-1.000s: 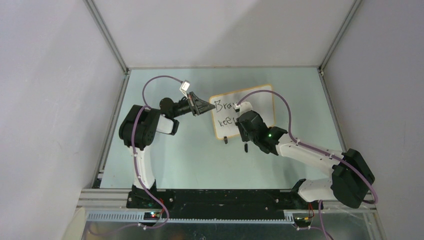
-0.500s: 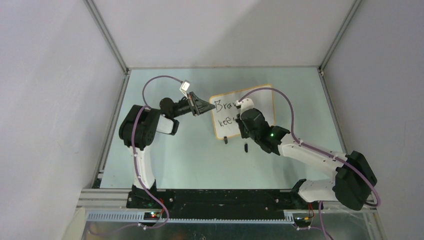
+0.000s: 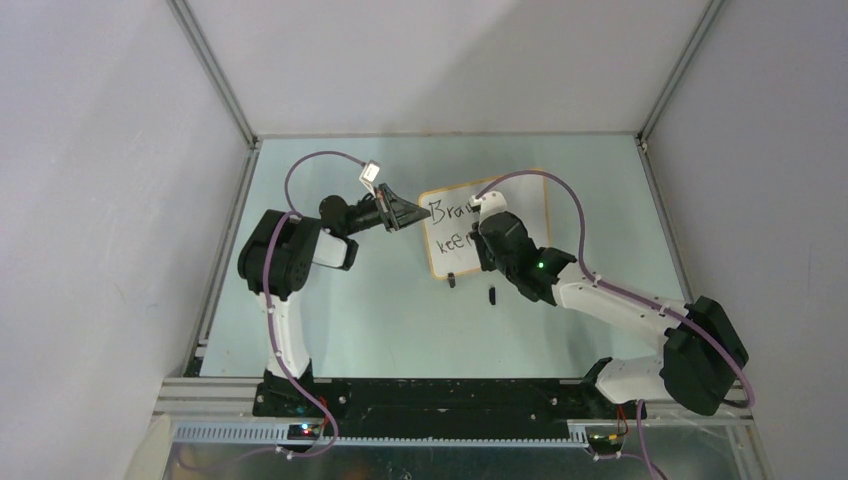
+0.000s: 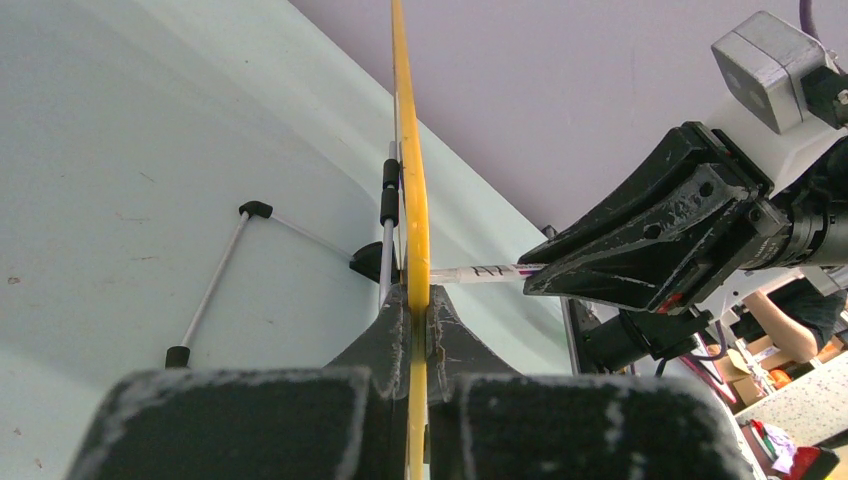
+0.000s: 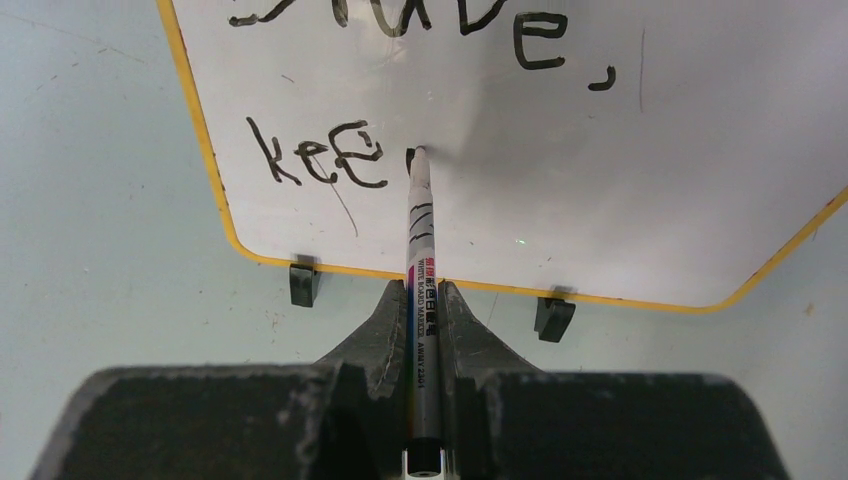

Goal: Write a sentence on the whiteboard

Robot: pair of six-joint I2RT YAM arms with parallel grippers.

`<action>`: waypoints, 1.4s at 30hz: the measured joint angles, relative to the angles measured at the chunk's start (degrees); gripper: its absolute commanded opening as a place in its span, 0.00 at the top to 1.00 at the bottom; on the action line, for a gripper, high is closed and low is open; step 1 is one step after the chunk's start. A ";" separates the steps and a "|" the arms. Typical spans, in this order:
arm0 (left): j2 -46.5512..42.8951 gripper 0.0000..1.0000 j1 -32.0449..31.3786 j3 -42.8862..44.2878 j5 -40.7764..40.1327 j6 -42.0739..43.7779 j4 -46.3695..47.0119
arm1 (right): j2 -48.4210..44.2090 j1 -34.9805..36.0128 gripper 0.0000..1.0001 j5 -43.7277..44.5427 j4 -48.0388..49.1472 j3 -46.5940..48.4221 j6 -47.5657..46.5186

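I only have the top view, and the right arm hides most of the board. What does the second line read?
Observer: In the right wrist view, the second line of the sentence reads "kee" so far.
Operator: Where's the marker tip?
Observer: The marker has its tip on the board, just right of the last e.
Operator: Is it sitting straight in the right gripper?
Observer: Yes. The right gripper is shut on it, and it points straight out at the board.
Operator: Is the left arm gripping the board, or just beside it?
Observer: Gripping. In the left wrist view the left gripper is shut on the frame, which is seen edge-on.
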 measured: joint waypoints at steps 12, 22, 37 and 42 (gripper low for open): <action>0.00 1.00 0.00 0.00 0.00 0.02 -0.02 | 0.24 -0.15 1.00 -0.02 0.35 0.26 0.00; 0.00 1.00 0.02 0.00 -0.02 0.02 -0.02 | 0.46 -0.15 1.00 -0.02 0.07 0.50 0.20; 0.00 1.00 0.02 0.00 -0.02 0.02 -0.04 | 0.52 -0.09 1.00 -0.02 -1.22 0.28 1.14; 0.00 1.00 0.02 0.00 -0.02 0.04 -0.04 | 0.11 0.09 1.00 -0.02 -1.29 -0.90 1.60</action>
